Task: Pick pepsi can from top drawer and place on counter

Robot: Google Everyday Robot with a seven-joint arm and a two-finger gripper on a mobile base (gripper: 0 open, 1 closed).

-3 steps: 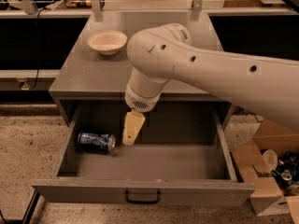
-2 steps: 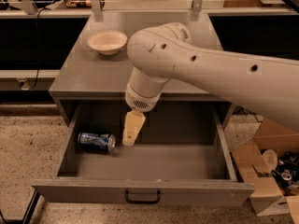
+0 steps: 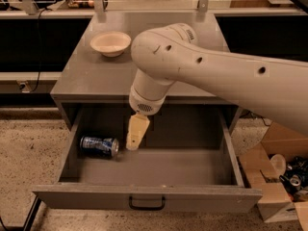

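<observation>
The pepsi can (image 3: pixel 99 146) is blue with silver ends and lies on its side at the left of the open top drawer (image 3: pixel 159 166). My gripper (image 3: pixel 135 134) hangs down inside the drawer on the big white arm, just right of the can and a little above the drawer floor. It holds nothing that I can see. The grey counter (image 3: pixel 96 76) is the cabinet top behind the drawer.
A beige bowl (image 3: pixel 110 43) stands on the counter at the back left. The white arm (image 3: pixel 216 76) crosses over the counter's right half. A cardboard box with rubbish (image 3: pixel 284 177) sits on the floor to the right of the drawer.
</observation>
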